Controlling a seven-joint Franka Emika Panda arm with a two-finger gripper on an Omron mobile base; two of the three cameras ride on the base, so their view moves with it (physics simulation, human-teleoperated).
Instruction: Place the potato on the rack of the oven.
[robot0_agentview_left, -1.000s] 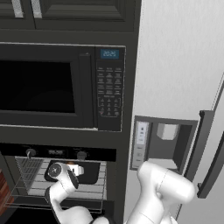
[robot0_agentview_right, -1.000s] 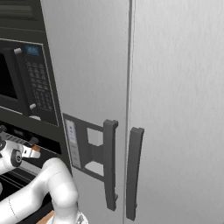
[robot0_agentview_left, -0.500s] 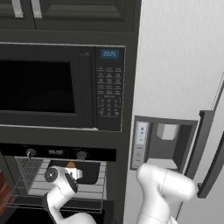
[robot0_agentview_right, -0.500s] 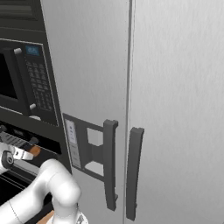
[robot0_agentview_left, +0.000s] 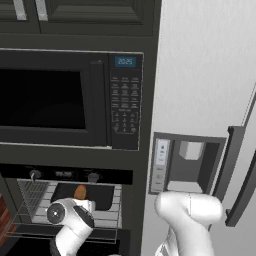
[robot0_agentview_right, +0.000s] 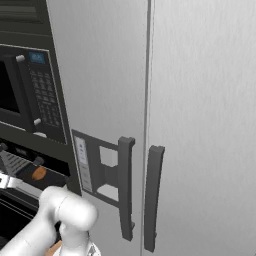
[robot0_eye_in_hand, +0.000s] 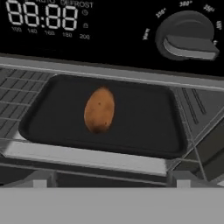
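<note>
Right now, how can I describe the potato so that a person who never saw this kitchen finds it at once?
Find the black microwave with its keypad; the oven sits directly below it. Inside lies a silvery wire rack carrying a flat black tray. The potato lies on that tray: a small oval orange-brown thing, the one warm colour among black and silver.

A black microwave (robot0_agentview_left: 65, 100) with a keypad (robot0_agentview_left: 125, 107) sits beside a grey fridge (robot0_agentview_right: 200, 100) with dark handles (robot0_agentview_right: 152, 197); a black tray (robot0_eye_in_hand: 144, 127) lies below.

"88:88" is displayed on the oven (robot0_eye_in_hand: 109, 39) control strip, with "DEFROST" printed above and "100 140 160 180 200" below. "20:25" is shown on the microwave (robot0_agentview_left: 125, 61) clock.
</note>
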